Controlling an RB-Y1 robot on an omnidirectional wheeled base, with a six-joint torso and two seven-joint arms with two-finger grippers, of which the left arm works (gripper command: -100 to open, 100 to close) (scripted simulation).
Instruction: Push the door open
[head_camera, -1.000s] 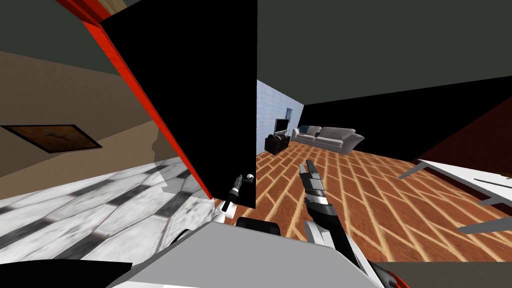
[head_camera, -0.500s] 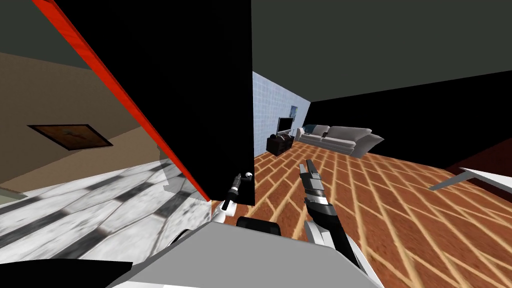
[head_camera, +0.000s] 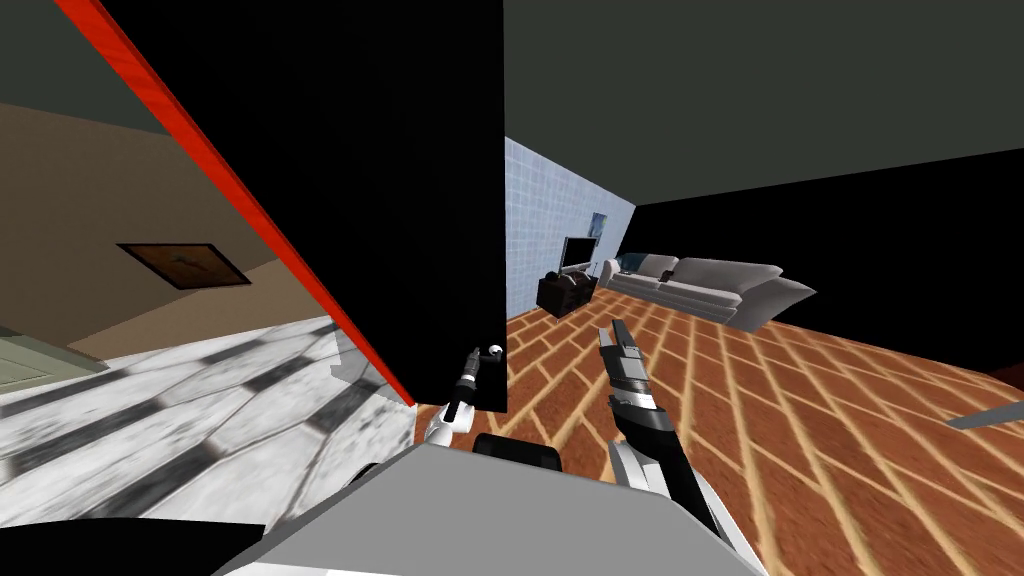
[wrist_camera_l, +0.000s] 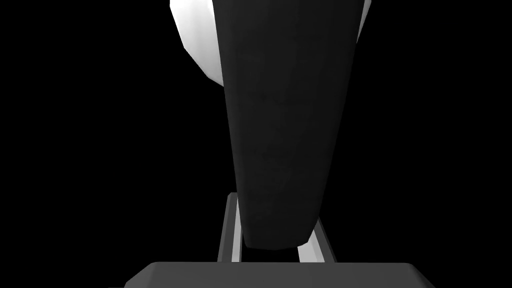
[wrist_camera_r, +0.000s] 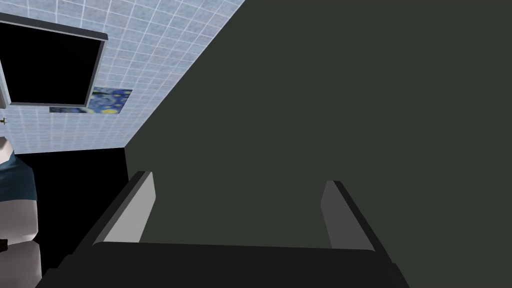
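Observation:
The door (head_camera: 380, 200) is a black panel with a red edge (head_camera: 250, 200), and it stands swung open in front of me. In the head view my left gripper (head_camera: 478, 365) reaches up to the white knob (head_camera: 494, 350) at the door's free edge. In the left wrist view a dark lever handle (wrist_camera_l: 285, 125) runs between that gripper's (wrist_camera_l: 274, 210) fingers (wrist_camera_l: 231, 225), which press its sides. My right gripper (head_camera: 612, 335) hangs open over the brick floor to the right of the door. Its fingers stand wide apart with nothing between them (wrist_camera_r: 239, 179).
Past the door's edge lies a room with a brick-pattern floor (head_camera: 800, 420), a grey sofa (head_camera: 700, 285) and a dark TV stand (head_camera: 566, 292) by a blue tiled wall. To the left are marble tiles (head_camera: 150, 420) and a tan wall with a framed picture (head_camera: 185, 264).
The background in the head picture has shifted, so I have moved and turned. The door panel now takes up more of the upper left. Both arms hold the same pose.

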